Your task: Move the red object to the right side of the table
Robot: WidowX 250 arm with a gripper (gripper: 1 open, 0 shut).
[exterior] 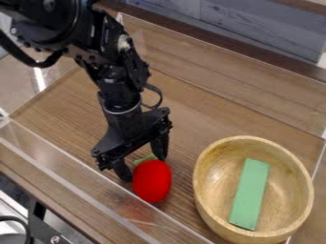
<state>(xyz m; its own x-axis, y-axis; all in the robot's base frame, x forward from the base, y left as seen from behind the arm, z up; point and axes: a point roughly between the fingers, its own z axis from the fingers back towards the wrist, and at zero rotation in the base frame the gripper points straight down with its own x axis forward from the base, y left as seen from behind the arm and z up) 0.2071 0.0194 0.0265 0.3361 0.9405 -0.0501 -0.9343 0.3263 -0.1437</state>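
Hand (136, 152) wide open just above red object (152, 179), bowl (219, 163) alongside.

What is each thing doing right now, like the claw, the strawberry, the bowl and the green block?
claw: open, pointing down, just above and behind the red strawberry, holding nothing.
red strawberry: resting on the table, not gripped.
wooden bowl: upright on the table, right of the strawberry.
green block: lying flat inside the bowl.
table: brown wood, clear low walls around it.
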